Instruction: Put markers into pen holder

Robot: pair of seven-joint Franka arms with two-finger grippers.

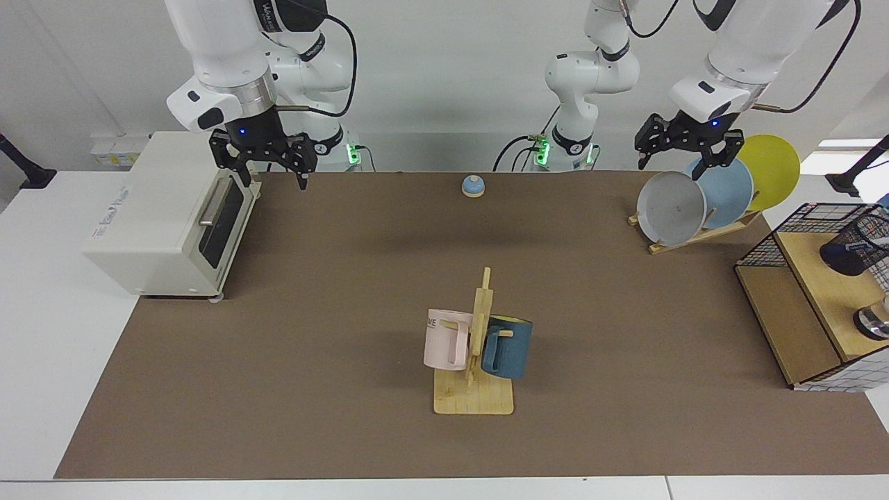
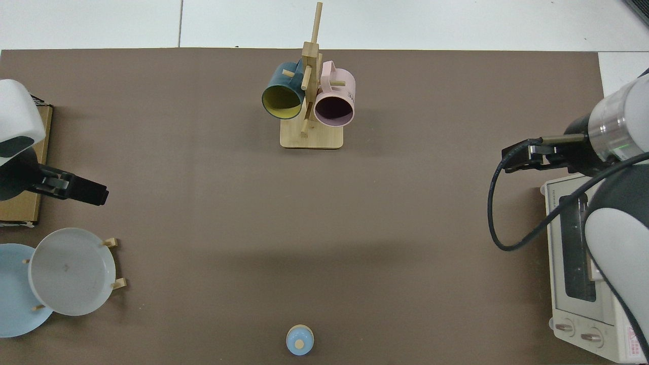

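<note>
Overhead, the open left gripper (image 1: 683, 158) is hanging above grey, blue and yellow plates (image 1: 671, 206); the open right gripper (image 1: 267, 170) is hovering beside a white toaster oven (image 1: 160, 215).

A plain white wall (image 1: 444, 76) closed the far side of the room, evenly lit with no hard shadows. The white counter (image 1: 42, 361) carried a large brown mat (image 1: 347, 292) that covered most of its surface, the white top showing at the near edge and at both ends. A seam ran across the white surface (image 2: 180, 23) in the top view. A white socket strip (image 1: 114, 149) sat low against the wall behind the counter. Dark bracket arms (image 1: 21, 167) reached in from either side edge.
</note>
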